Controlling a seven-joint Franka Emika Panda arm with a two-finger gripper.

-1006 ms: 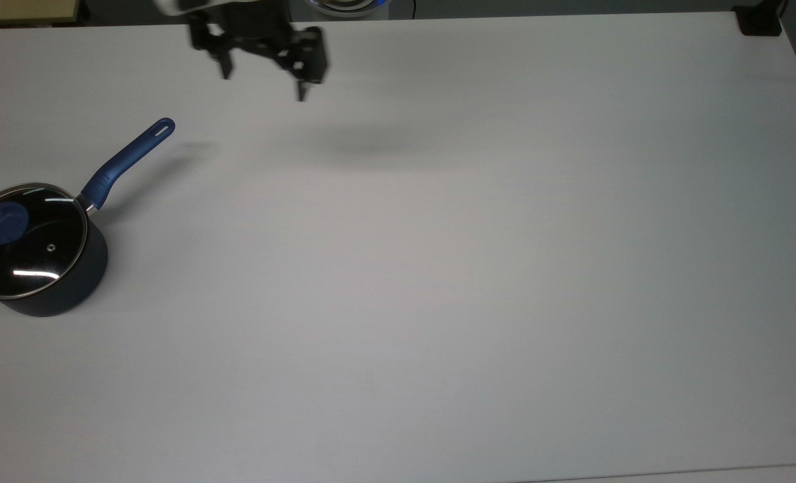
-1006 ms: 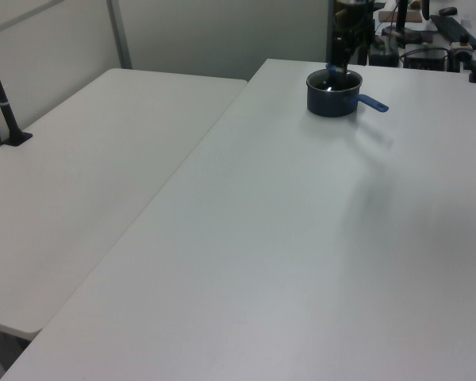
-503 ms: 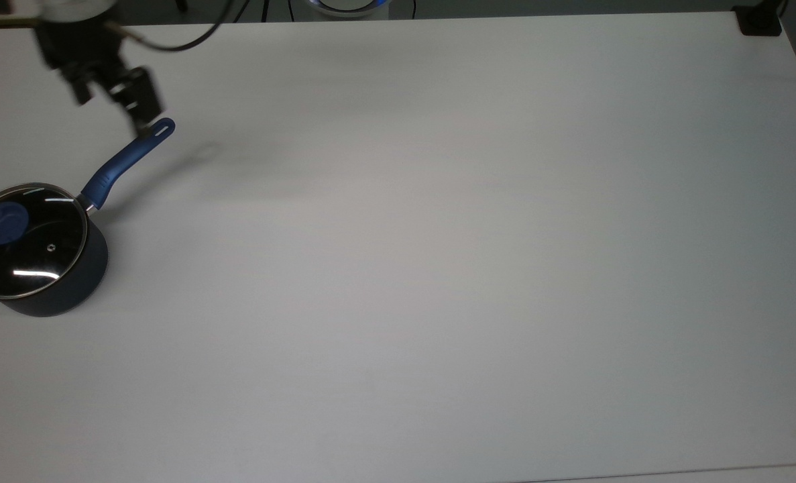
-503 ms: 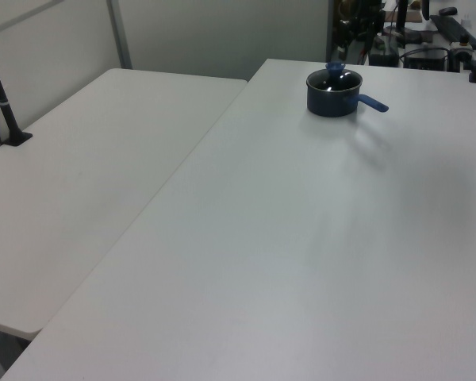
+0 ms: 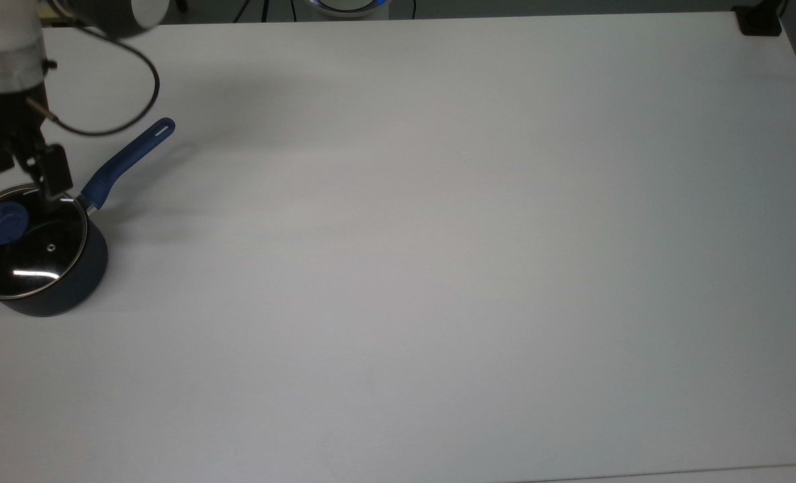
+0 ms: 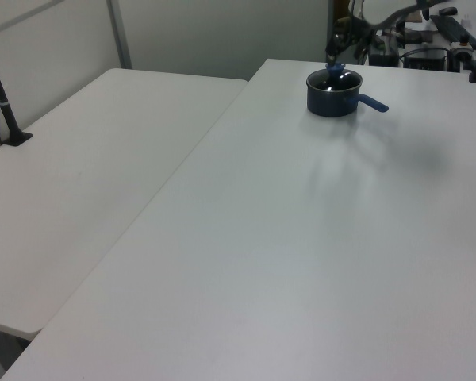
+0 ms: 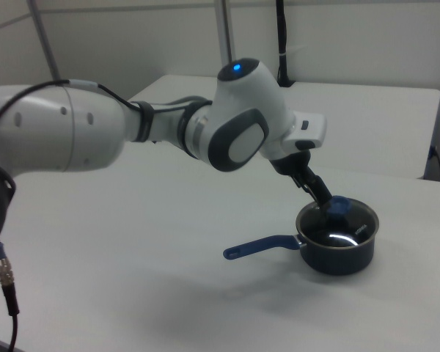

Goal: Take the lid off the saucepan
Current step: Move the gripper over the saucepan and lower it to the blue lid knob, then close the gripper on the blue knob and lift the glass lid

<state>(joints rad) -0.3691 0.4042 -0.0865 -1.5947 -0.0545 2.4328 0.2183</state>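
Near the table's (image 5: pixel 438 268) left edge in the top view sits the saucepan (image 5: pixel 69 288), lid (image 5: pixel 29 255) on; handle toward the far edge. Gripper (image 5: pixel 25 178) hangs just above the lid's far rim, beside the blue knob (image 5: pixel 2 223); fingers parted, holding nothing.

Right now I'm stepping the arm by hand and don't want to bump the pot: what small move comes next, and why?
Probably ease the gripper toward the top view's lower left, over the blue knob. The lid sits closed on the saucepan, and the gripper hangs by the rim near the handle, short of the knob.
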